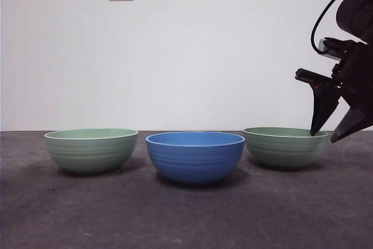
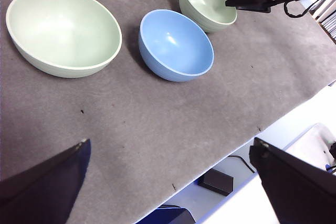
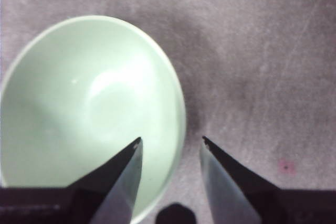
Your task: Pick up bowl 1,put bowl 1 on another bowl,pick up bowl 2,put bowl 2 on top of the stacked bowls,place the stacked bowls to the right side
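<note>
Two pale green bowls (image 1: 91, 150) (image 1: 285, 146) flank one blue bowl (image 1: 194, 157); right gripper (image 1: 337, 126), jaws apart, straddles the right one's rim.

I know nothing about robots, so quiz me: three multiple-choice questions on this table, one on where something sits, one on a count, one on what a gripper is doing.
1. Where is the round ribbed blue bowl?
A. between the two green bowls
B. stacked on one
C. off the table

2. How many pale green ribbed bowls?
A. one
B. two
C. three

3. The right gripper is:
A. shut on the blue bowl
B. open over a green bowl's rim
C. out of sight

Answers:
1 A: green bowls and flank it.
2 B: two show.
3 B: its jaws straddle the rim of the green bowl, apart.
</note>
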